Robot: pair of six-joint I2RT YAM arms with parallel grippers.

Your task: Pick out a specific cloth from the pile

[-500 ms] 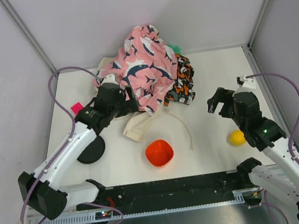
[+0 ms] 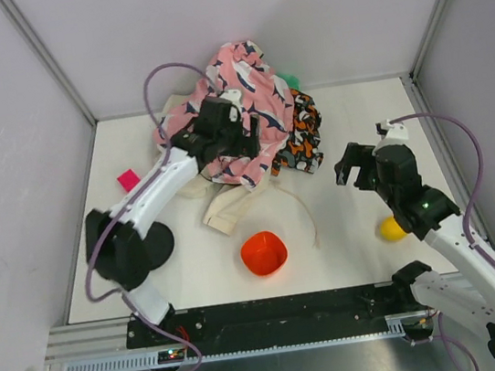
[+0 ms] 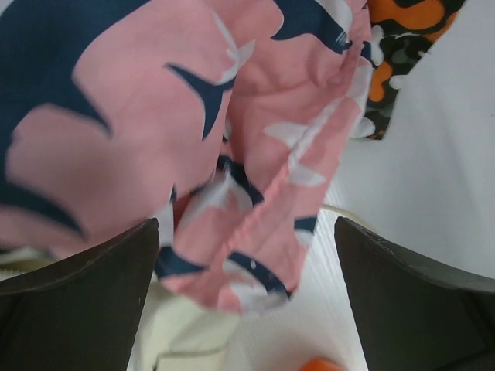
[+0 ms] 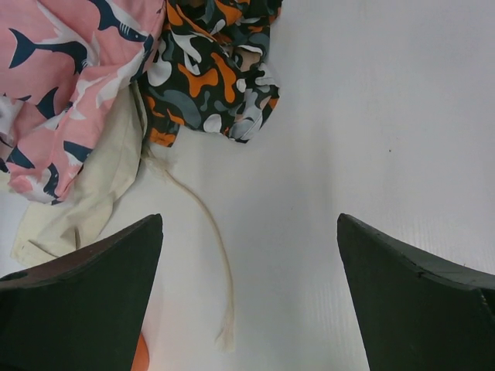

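Observation:
The pile (image 2: 247, 116) lies at the back middle of the table. Its pink whale-print cloth (image 2: 252, 83) is on top, the orange-black-white patterned cloth (image 2: 301, 136) on its right, a beige cloth (image 2: 228, 208) in front, and a green edge (image 2: 290, 79) behind. No plain red-orange cloth shows in any view. My left gripper (image 2: 246, 140) is open over the front of the pink cloth (image 3: 155, 116), with a pink fold hanging between the jaws and not pinched. My right gripper (image 2: 351, 166) is open and empty over bare table, right of the patterned cloth (image 4: 209, 69).
A small red bowl (image 2: 263, 252) stands in front of the pile. A yellow ball (image 2: 392, 228) lies by the right arm. A black disc (image 2: 150, 247) and a small pink piece (image 2: 127, 178) lie at the left. A beige string (image 4: 209, 239) trails from the beige cloth (image 4: 100, 185).
My left arm has swung up and to the right, from the pile's left side to over the front of the pink cloth. My right gripper has shifted slightly left.

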